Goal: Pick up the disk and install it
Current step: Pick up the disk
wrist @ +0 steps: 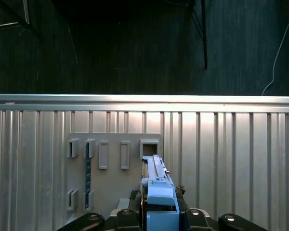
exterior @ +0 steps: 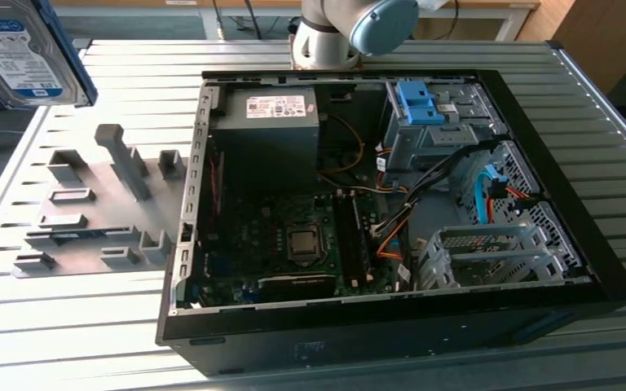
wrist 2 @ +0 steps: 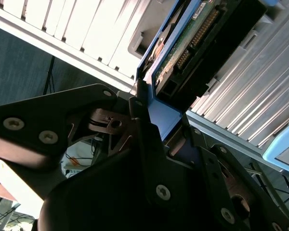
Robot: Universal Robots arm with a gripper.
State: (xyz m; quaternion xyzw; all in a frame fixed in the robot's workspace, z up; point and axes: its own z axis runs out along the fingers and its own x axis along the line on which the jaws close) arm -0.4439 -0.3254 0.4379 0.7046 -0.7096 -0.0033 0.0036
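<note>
The disk (exterior: 25, 53) hangs high at the exterior view's left, above the table's corner; its silver body, white-and-blue label and blue frame all show. In the second wrist view my gripper (wrist 2: 161, 113) is shut on the disk's blue frame (wrist 2: 166, 120), and the green circuit board side of the disk (wrist 2: 192, 33) points away from the fingers (wrist 2: 137, 103). The first wrist view has the disk (wrist: 156, 180) edge-on between the fingers, above the grey holder plate (wrist: 115, 173).
An open black computer case (exterior: 400, 326) lies on the slatted metal table (exterior: 107, 326). Inside it are a dark grey box (exterior: 267, 134), a blue clip on a drive bay (exterior: 416, 102) and a metal drive cage (exterior: 492, 252). My arm's base (exterior: 329, 37) stands behind the case.
</note>
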